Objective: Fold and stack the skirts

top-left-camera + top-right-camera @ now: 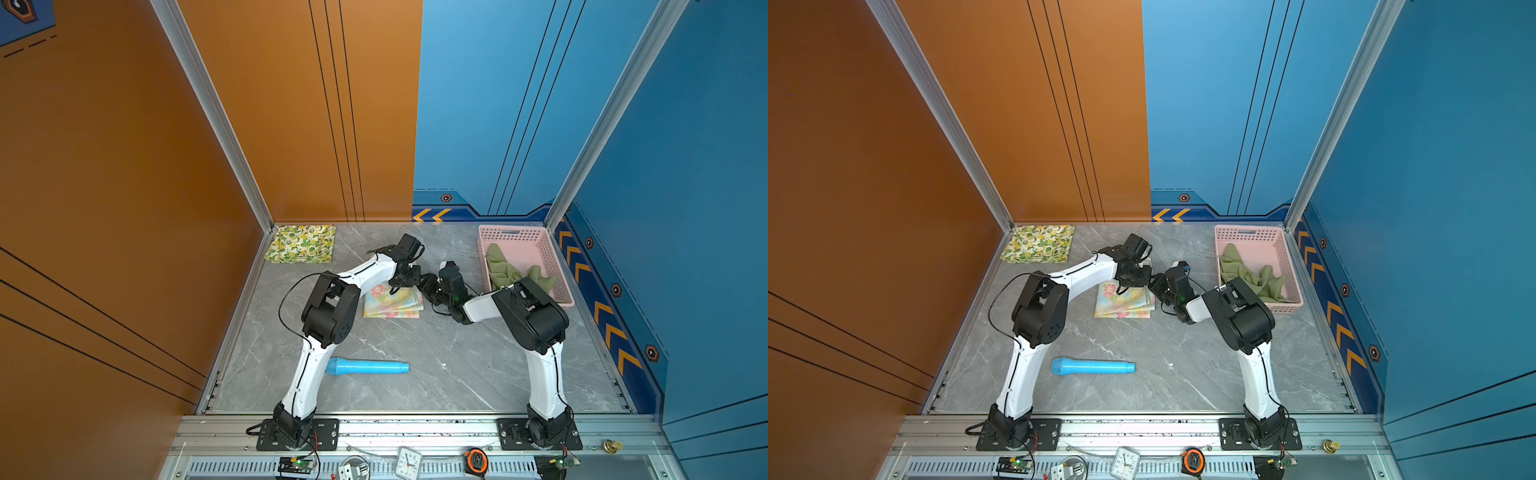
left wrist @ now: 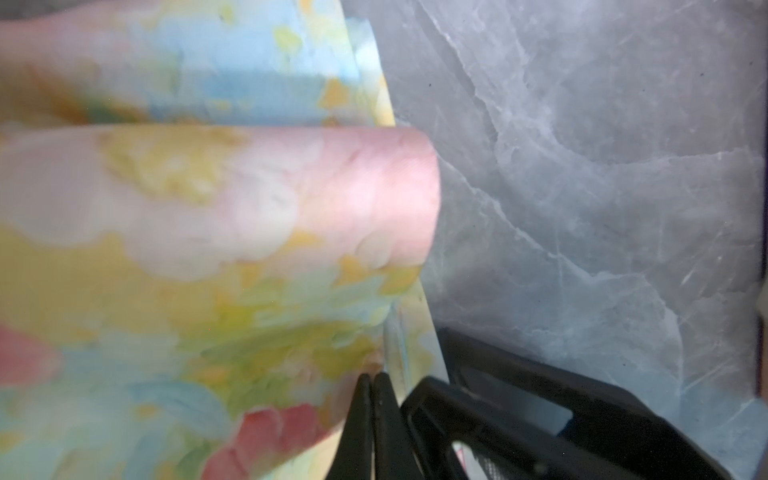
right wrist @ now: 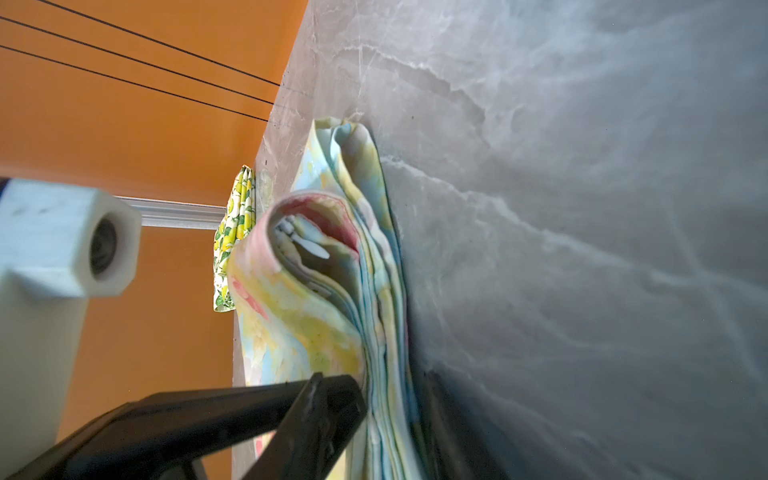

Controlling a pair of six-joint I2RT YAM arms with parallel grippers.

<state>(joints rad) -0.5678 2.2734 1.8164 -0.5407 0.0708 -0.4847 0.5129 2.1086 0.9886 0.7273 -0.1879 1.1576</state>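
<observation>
The pastel flowered skirt (image 1: 390,305) (image 1: 1125,303) lies folded in layers mid-table, one fold bulging up as a loose roll (image 3: 316,266). My left gripper (image 2: 372,378) (image 1: 405,282) is shut, its tips pinching the skirt's (image 2: 208,249) cloth near its right edge. My right gripper (image 3: 390,403) (image 1: 426,286) is open, one finger above and one below the skirt's right edge. The lemon-print skirt (image 1: 301,249) (image 1: 1038,244) (image 3: 235,232) lies folded in the far left corner. The olive skirt (image 1: 505,270) (image 1: 1246,274) sits crumpled in the pink basket (image 1: 519,235).
The pink basket (image 1: 1250,232) stands at the far right against the blue wall. A blue cylinder (image 1: 368,367) (image 1: 1094,368) lies near the front, between the arm bases. A clock (image 1: 408,461) and a tape measure (image 1: 477,459) sit on the front rail.
</observation>
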